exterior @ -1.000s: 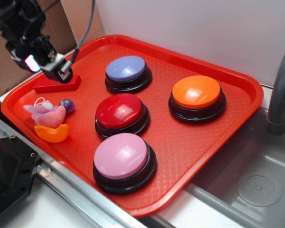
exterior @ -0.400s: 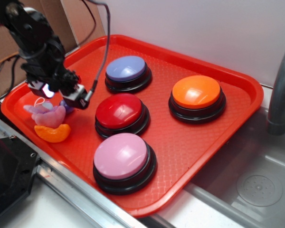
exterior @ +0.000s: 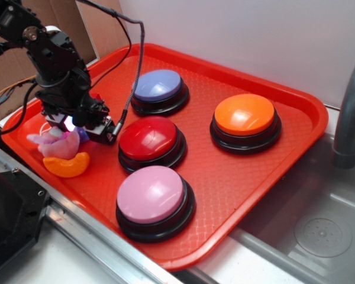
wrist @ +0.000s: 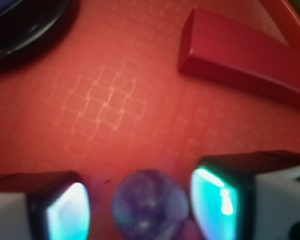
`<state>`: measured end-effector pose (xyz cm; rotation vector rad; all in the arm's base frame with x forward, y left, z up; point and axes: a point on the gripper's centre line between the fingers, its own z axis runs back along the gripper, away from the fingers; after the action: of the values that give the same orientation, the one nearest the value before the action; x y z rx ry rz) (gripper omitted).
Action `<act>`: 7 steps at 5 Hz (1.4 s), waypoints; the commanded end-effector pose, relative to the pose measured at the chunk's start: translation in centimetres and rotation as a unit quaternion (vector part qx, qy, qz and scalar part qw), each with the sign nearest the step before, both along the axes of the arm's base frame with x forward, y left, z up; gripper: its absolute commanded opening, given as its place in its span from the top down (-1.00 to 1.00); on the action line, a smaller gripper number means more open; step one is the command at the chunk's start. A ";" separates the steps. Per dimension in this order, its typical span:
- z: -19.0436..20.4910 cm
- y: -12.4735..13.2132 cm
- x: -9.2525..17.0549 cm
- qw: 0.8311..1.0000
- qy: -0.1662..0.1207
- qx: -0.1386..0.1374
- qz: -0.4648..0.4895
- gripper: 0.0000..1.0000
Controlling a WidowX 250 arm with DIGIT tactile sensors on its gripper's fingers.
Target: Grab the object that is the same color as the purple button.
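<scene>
Down at the left end of the red tray [exterior: 296, 112], the claw [wrist: 140, 202] is lowered with its two fingers spread, and the small dark-purple ball [wrist: 149, 206] sits on the tray floor in the gap between them; whether either finger touches it cannot be told from the blurred wrist view. From outside, the arm hides most of the ball. Just near of it lie the pink plush toy [exterior: 54, 144] and the orange crescent piece [exterior: 66, 166]. A red block [wrist: 245, 57] lies beyond the fingers. Right of the claw stand the purple button [exterior: 158, 90], red button [exterior: 150, 142], pink button [exterior: 154, 200] and orange button [exterior: 245, 120].
</scene>
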<state>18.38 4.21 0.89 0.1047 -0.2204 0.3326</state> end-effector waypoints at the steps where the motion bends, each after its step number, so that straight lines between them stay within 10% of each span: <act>1: 1.3 1.1 0.4 1.000 -0.006 -0.013 0.007 1.00; 2: 3.4 1.5 1.1 0.999 0.029 -0.024 0.011 1.00; 7: 18.3 -1.8 2.1 0.990 -0.043 -0.128 -0.041 1.00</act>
<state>20.46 1.83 18.23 -0.1698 -0.2306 0.2923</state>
